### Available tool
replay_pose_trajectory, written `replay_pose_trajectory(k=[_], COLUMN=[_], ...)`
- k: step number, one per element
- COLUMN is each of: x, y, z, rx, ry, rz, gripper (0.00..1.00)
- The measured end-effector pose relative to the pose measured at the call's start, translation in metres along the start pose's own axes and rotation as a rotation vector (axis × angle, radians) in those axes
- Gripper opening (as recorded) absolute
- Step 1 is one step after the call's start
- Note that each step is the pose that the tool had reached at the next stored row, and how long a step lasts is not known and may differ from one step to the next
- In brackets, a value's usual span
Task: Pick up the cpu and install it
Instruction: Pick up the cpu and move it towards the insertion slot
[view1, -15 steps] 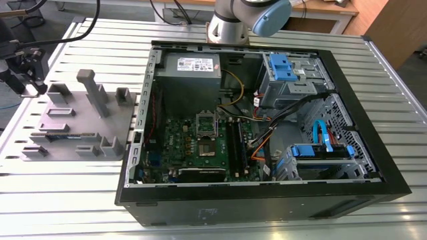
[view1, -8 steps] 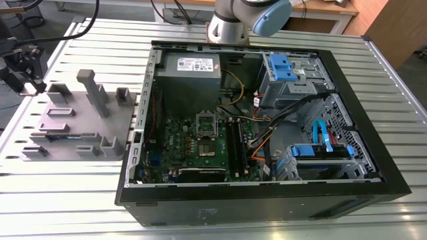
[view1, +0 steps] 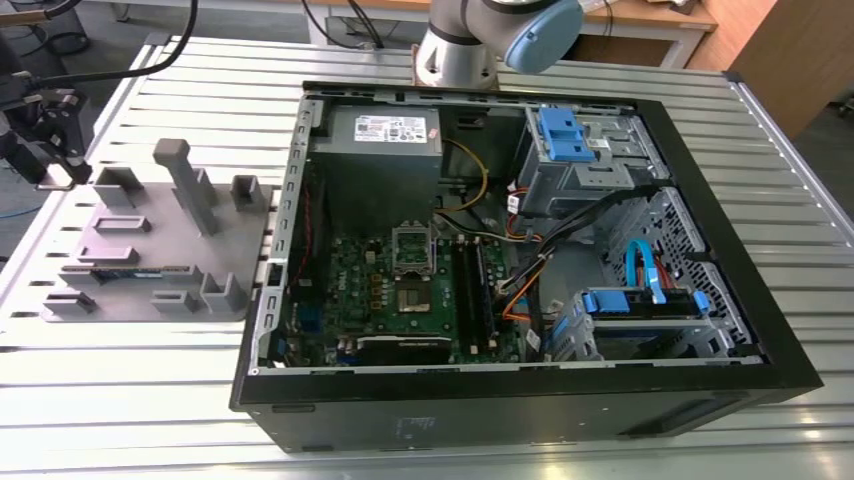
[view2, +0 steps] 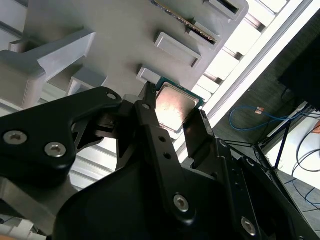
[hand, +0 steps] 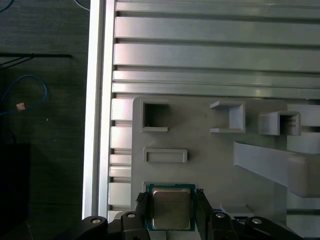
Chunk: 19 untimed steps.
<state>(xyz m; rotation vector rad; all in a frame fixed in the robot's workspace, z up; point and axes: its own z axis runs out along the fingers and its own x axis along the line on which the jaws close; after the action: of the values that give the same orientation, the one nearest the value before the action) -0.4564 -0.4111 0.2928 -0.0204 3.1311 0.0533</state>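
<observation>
The gripper (hand: 171, 201) is pinching the cpu (hand: 171, 215). In both wrist views its two black fingers (hand: 141, 206) stand against opposite edges of the chip. The chip's silvery metal top faces the cameras inside a thin green rim.

The cpu is above the grey fixture tray (hand: 210, 160), by the row of holders nearest the table's edge. It hangs well clear of the holders.

Along that row come a shallow rectangular slot (hand: 165, 155) and then an open square pocket (hand: 155, 116). Next to the slot, in the second wrist view, a memory stick (view2: 186, 24) lies in the tray. A tall slanted post (hand: 280, 167) rises from the tray further in.

The tray lies on a slatted aluminium table (hand: 200, 50). Past the table's edge is dark floor with a loose blue cable (hand: 30, 95).

In the exterior view the gripper hangs at the exterior view's left, by the tray's far corner. Just beside the tray, on the exterior view's right, lies the open computer case (view1: 747, 330). Its motherboard (view1: 354, 300) faces up and carries a silver socket frame (view1: 411, 245). The grey power supply (view1: 387, 135) sits at the far end of the case, and the arm's base (view1: 461, 55) stands behind it
</observation>
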Motion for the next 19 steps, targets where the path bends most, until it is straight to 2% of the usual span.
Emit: replay_pose_trajectory(k=[10, 14, 19], x=[0.0000, -0.0001, -0.0002], y=[0.0001, 0.0002, 0.0005], z=[-0.0023, -0.0065, -0.0150], rx=[0.0002, 0.0000, 0.0001], ry=[0.0002, 0.0000, 0.0000], rz=[0.000, 0.000, 0.000], gripper=[0.47, 0.47, 0.47])
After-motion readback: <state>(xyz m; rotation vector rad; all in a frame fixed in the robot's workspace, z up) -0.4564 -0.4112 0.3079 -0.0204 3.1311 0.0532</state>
